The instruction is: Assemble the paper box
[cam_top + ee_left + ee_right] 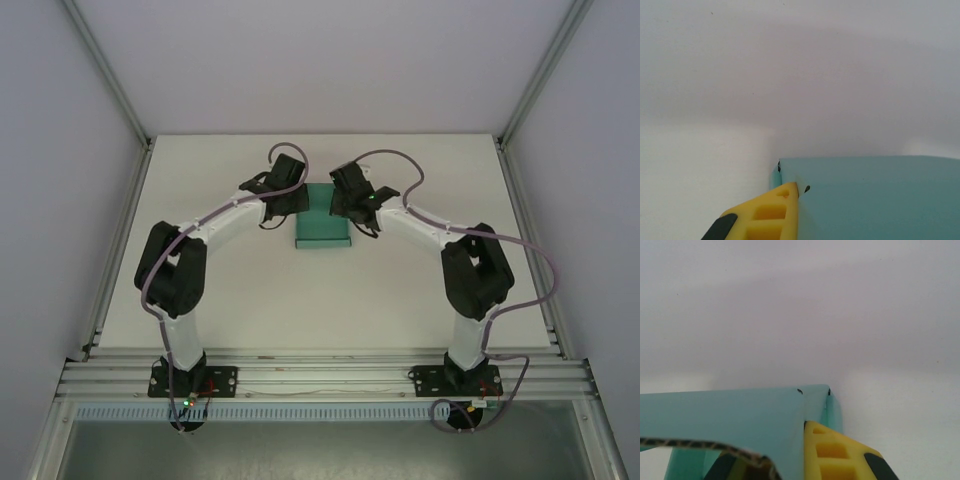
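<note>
Top external view: the box point(322, 222) lies on the white counter point(220, 290), midway between left and right and a little toward the far side. The left gripper point(293, 204) is at its far-left corner and the right gripper point(343, 204) at its far-right corner, each arm reaching in from its own side. I judge they stand so because both together hold the lid panel by its two sides to fold it. The near edge of the box is free. Bare counter lies wide on the near, left and right sides.

Left wrist view: one yellow finger point(772, 216) lies against the left side of the box, touching it close to the corner. A flat teal panel spreads away to the right. From this one finger I cannot tell if the left gripper is clenched or released. Bare counter lies left of the finger, so there seems room to draw back that way.

Right wrist view: a yellow finger stands just outside the right wall of the box, and a second one sits lower left, partly behind a curled card edge point(705, 444). A teal panel passes between them, so the right gripper seems to straddle this wall. It grasps the card. That curled edge looks unfolded and could catch a finger. The counter on the right is open.
</note>
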`<move>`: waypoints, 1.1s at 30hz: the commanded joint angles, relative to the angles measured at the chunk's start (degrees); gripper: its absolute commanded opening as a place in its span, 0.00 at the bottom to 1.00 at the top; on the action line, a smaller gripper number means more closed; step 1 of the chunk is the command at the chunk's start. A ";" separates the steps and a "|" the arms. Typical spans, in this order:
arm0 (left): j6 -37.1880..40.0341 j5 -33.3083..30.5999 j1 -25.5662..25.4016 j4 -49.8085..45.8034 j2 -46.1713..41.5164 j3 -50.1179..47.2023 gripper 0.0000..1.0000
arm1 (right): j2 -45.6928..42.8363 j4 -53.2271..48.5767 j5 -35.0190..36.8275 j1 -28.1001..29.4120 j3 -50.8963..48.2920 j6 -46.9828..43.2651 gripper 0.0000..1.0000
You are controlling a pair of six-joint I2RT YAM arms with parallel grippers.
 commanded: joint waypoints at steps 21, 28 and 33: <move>1.10 12.42 -3.60 17.13 -9.94 -22.46 0.25 | -9.54 21.53 1.01 4.66 -26.24 -11.07 0.00; -3.50 13.86 -3.67 18.15 -16.65 -28.35 0.66 | -10.61 22.09 4.40 8.02 -30.28 -14.94 0.00; -1.84 7.79 -3.66 7.37 -22.47 -25.58 0.92 | -11.32 23.79 6.48 9.15 -31.88 -14.29 0.00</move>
